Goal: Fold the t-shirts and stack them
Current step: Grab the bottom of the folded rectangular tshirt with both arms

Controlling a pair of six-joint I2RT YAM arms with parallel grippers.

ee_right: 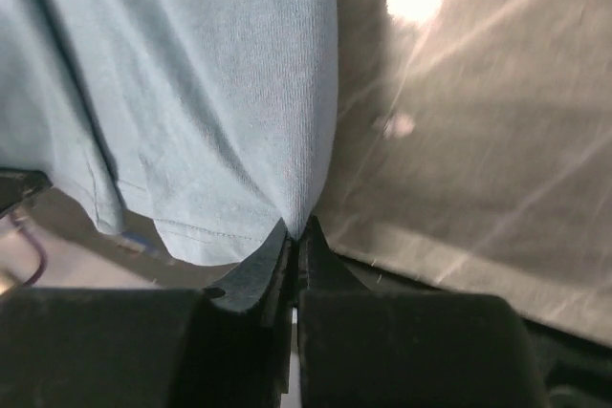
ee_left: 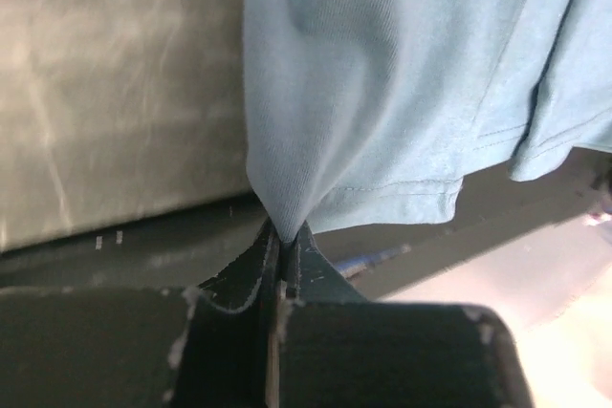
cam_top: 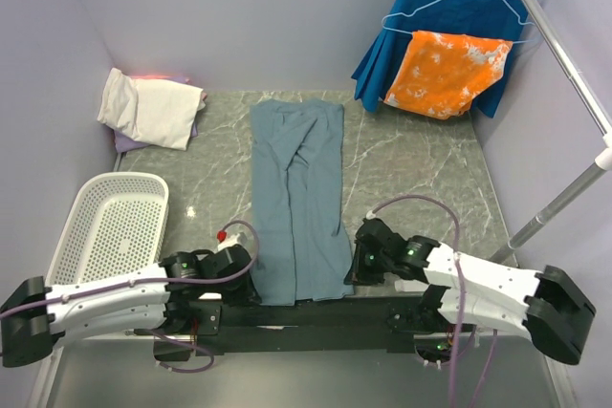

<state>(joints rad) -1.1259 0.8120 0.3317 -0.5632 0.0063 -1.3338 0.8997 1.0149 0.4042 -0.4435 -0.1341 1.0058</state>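
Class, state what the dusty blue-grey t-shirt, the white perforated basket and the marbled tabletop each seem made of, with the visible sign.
The dusty blue-grey t-shirt: soft matt knit, probably cotton; fine ribbing and a stitched hem show. The white perforated basket: likely moulded plastic; regular holes, smooth rim. The marbled grey-green tabletop: glossy, pale veins and glare; stone or laminate, cannot tell.

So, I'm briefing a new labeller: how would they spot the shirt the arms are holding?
Look at the grey marble table. Down its middle lies a long blue-grey t-shirt, its near corners pinched by the left claw and right claw. Unlike the cream-white shirt bundled in the far-left corner, it lies stretched out.
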